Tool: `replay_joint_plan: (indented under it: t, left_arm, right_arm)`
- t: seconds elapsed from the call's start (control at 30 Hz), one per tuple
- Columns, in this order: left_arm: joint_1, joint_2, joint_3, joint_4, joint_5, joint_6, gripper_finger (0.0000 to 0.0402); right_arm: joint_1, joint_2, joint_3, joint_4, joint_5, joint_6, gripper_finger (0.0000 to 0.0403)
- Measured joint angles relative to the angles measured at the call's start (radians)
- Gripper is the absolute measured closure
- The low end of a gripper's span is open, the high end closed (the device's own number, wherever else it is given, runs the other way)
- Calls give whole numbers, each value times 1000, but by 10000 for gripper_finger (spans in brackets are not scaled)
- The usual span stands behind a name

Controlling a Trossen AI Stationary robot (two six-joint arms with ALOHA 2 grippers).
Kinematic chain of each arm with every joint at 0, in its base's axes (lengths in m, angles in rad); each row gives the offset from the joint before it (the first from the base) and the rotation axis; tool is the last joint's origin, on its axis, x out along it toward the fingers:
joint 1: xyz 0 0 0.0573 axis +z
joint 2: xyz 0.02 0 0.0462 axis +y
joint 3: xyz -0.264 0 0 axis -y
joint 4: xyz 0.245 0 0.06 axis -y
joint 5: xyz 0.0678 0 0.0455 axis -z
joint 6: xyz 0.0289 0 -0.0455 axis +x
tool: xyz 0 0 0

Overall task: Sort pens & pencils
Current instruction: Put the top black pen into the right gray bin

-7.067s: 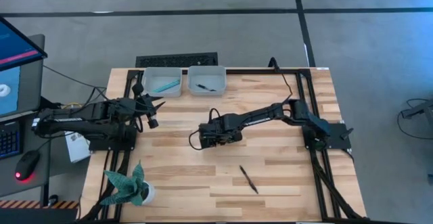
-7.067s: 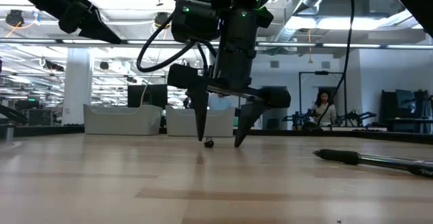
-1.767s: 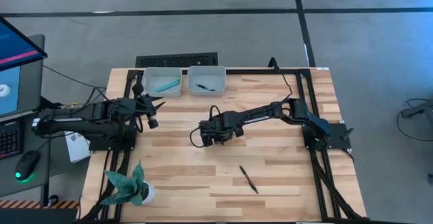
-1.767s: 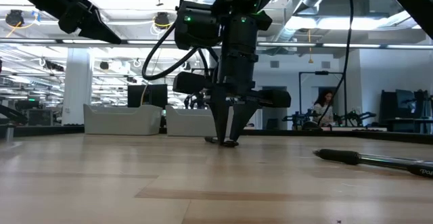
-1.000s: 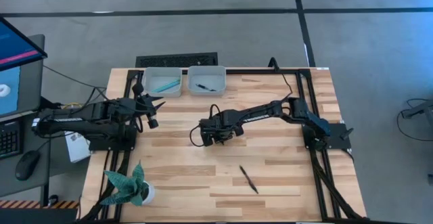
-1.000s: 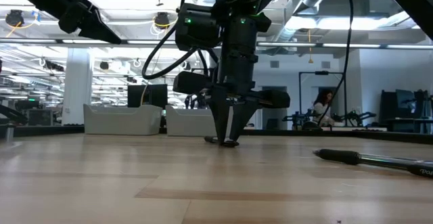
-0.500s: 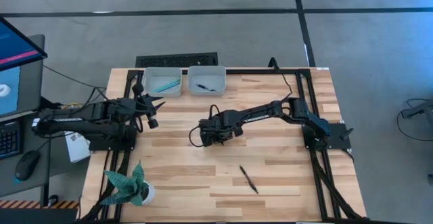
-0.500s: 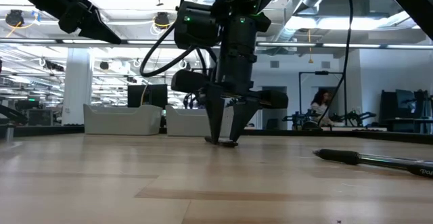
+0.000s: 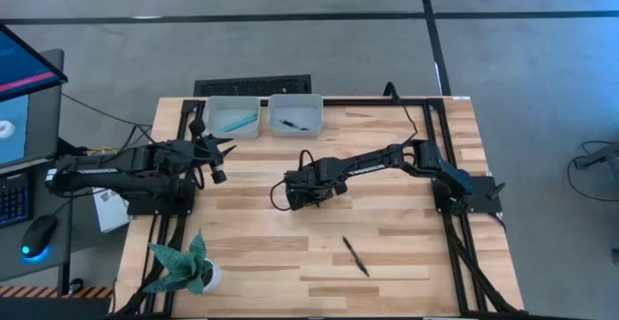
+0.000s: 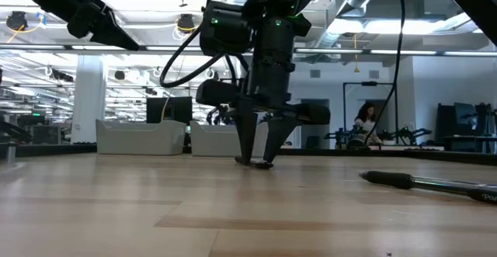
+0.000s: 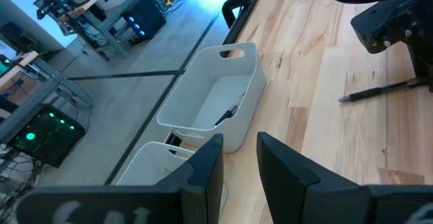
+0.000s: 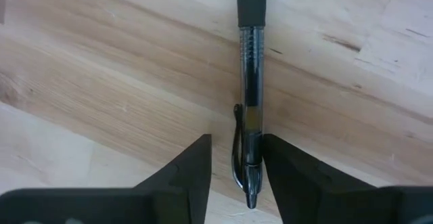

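A black pen [image 12: 252, 82] lies flat on the wooden table near its middle, also seen in the left wrist view [image 11: 379, 90]. My right gripper [image 9: 309, 192] points down over the pen's clip end, open, one finger on each side of the pen [image 12: 237, 143], fingertips close to the table [image 10: 256, 162]. A second black pen [image 9: 355, 256] lies toward the near edge. My left gripper [image 9: 218, 170] hovers open at the left, nothing between its fingers [image 11: 240, 143]. My right gripper comes from above with its fingers across the pen, astride the clip end [image 12: 247, 156]. One finger [image 12: 284, 163] stands right beside the barrel, and I cannot tell whether it touches. The pen rests with its whole length on the table.
Two white bins stand at the far edge: the left one [image 9: 232, 101] holds a teal pen [image 9: 237, 122], the right one [image 9: 295, 101] a black pen [image 9: 290, 124]. A teal potted plant [image 9: 184, 267] stands at the near left corner. A person shows in the room behind [image 10: 365, 129].
My right gripper has been closing: its fingertips, wide apart a few seconds ago, now stand closer together on either side of the pen. It has stayed in place, and the pen lies on the table.
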State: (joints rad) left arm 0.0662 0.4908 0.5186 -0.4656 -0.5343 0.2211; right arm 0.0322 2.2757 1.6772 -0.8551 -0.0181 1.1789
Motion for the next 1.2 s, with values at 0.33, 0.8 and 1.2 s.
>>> replay_joint_plan:
  t: [0.33, 0.8, 1.2]
  left_arm:
    - [0, 0, 0, 0, 0, 0, 319]
    - [0, 0, 0, 0, 0, 0, 319]
    - [0, 0, 0, 0, 0, 1, 319]
  right_arm:
    - [0, 0, 0, -28, 1, -35, 301]
    - [-2, -9, -2, -27, 22, -92, 319]
    - [-1, -17, 25, -47, 41, -115, 320]
